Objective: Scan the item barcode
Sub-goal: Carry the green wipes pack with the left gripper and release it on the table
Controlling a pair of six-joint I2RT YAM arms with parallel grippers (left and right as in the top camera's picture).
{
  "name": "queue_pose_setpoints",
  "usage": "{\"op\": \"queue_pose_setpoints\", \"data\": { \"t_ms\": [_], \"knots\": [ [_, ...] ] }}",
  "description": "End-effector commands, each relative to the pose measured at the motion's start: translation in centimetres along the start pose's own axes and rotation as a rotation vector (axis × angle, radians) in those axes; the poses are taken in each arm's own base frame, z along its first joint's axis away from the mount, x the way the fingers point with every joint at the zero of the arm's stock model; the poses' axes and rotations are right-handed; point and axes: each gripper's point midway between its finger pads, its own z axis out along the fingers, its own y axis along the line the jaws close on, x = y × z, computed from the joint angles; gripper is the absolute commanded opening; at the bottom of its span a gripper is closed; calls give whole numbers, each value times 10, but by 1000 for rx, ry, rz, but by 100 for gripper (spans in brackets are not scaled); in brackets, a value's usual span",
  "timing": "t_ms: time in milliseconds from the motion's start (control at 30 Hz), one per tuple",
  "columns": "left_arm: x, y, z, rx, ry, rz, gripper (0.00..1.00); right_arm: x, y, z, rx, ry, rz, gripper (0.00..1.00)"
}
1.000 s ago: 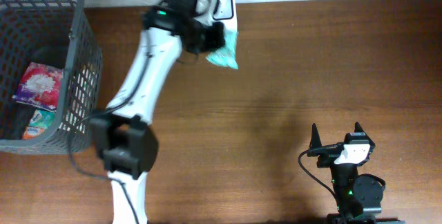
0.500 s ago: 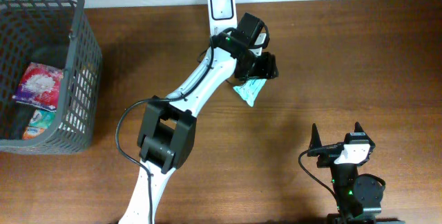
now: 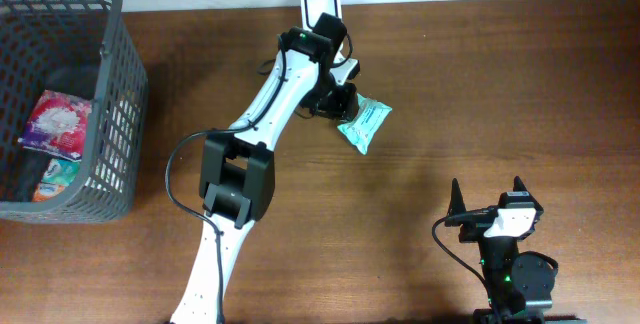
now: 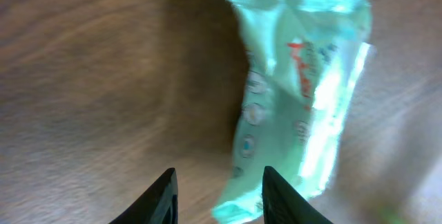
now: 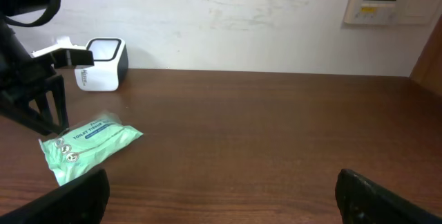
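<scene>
Left end effector point(image 3: 338, 109): 2 fingers apart, nothing clamped, hovering over the worktop point(image 3: 500, 84). Green packet point(image 3: 363, 124) lies flat on the worktop, its near end just beneath the fingertips point(image 4: 276, 186). Scanner point(image 3: 320, 6) stands just behind this end effector. Right end effector point(image 3: 487, 199): fingers wide apart, empty, well apart from the packet.

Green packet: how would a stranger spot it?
On the brown table, find the white scanner at the far edge. Just in front of it lies the packet: flat, pale mint green, the only one on the wood; other packets sit in the basket.
</scene>
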Motion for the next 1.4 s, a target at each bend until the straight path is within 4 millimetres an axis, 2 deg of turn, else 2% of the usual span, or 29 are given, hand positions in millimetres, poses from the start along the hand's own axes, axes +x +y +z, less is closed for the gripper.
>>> {"op": "queue_pose_setpoints", "data": {
  "t_ms": [0, 100, 133, 200, 300, 333, 367, 400, 433, 533, 567, 633, 767, 867, 1000, 1067, 1167, 1267, 1367],
  "knots": [
    [14, -19, 11, 67, 64, 31, 34, 4, -2, 0, 13, 7, 5, 99],
    [21, -49, 17, 133, 88, 65, 29, 4, -2, 0, 13, 7, 5, 99],
    [21, -53, 18, 130, 84, 76, 31, 4, -2, 0, 13, 7, 5, 99],
    [13, -54, 19, 133, 55, 89, 38, 4, -2, 0, 13, 7, 5, 99],
    [6, -42, 19, 81, 28, 91, 43, 4, -2, 0, 13, 7, 5, 99],
    [6, -42, 19, 81, 27, 92, 47, 4, -2, 0, 13, 7, 5, 99],
    [6, -42, 19, 81, 26, 92, 64, 4, -2, 0, 13, 7, 5, 99],
    [6, -40, 19, 71, 25, 92, 65, 4, -2, 0, 13, 7, 5, 99],
    [2, -33, 20, 28, 9, 97, 65, 4, -2, 0, 13, 7, 5, 99],
    [-17, -30, 35, 28, -55, 120, 63, 4, -2, 0, 13, 7, 5, 99],
    [-19, -29, 36, 28, -61, 123, 61, 4, -2, 0, 13, 7, 5, 99],
    [-22, -42, 35, 96, -80, 197, 60, 4, -2, 0, 13, 7, 5, 99],
    [-18, -44, 34, 114, -55, 62, 47, 4, -2, 0, 13, 7, 5, 99],
    [-17, -81, 22, 317, -40, 41, 46, 4, -2, 0, 13, 7, 5, 99],
    [-31, -87, 16, 347, -58, -181, 47, 4, -2, 0, 13, 7, 5, 99],
    [-34, -95, 12, 399, -62, -169, 49, 4, -2, 0, 13, 7, 5, 99],
    [-40, -98, 5, 407, -86, -156, 60, 4, -2, 0, 13, 7, 5, 99],
    [-53, -104, -21, 417, -145, -123, 65, 4, -2, 0, 13, 7, 5, 99],
    [-63, -99, -60, 394, -219, -55, 68, 4, -2, 0, 13, 7, 5, 99]
  ]
}}
